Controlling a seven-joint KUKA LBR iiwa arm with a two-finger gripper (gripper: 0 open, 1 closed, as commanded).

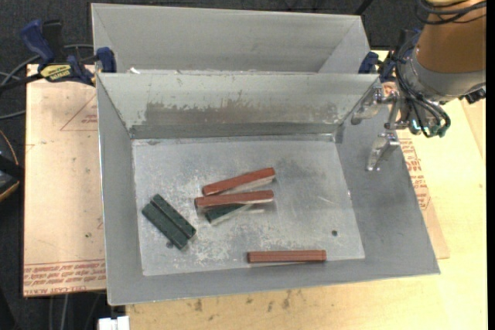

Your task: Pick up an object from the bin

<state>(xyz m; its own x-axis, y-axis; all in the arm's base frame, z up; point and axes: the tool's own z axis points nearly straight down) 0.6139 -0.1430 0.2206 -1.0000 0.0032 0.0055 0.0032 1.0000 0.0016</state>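
The gripper, fingers seemingly spread, hangs well right of the stacked red bars, so a straight descent would likely strike the bin's sloped wall.

Dull scratched grey metal bin, smooth reddish-brown bars, matt dark green ridged block

the bin floor lies bare right of the stacked red bars; dark blocks crowd the left.
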